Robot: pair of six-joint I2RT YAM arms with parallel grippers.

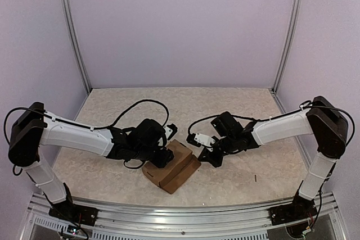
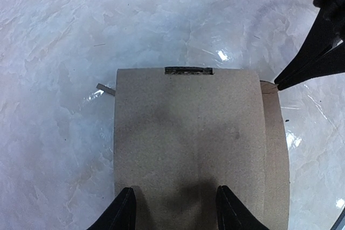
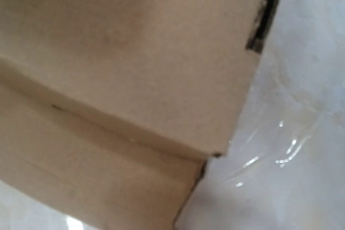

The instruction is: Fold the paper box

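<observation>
The paper box [image 1: 173, 167] is a brown cardboard box standing folded near the table's front edge, its lid down. In the left wrist view its flat lid [image 2: 188, 133] fills the middle, with a dark slot [image 2: 188, 70] at the far edge. My left gripper [image 2: 178, 211] is open, its two black fingers [image 2: 125, 211] spread just over the near part of the lid; it also shows from above [image 1: 163, 154]. My right gripper [image 1: 207, 157] is shut, and its pointed fingertips [image 2: 285, 78] touch the box's far right corner. The right wrist view shows only the box's lid edge and side wall [image 3: 108, 176] close up.
The table top [image 1: 236, 111] is pale marbled stone. Lilac walls and two metal posts [image 1: 75, 32] close in the back. Black cables [image 1: 140, 105] loop above both arms. A thin cardboard tab [image 2: 106, 89] sticks out at the box's left side.
</observation>
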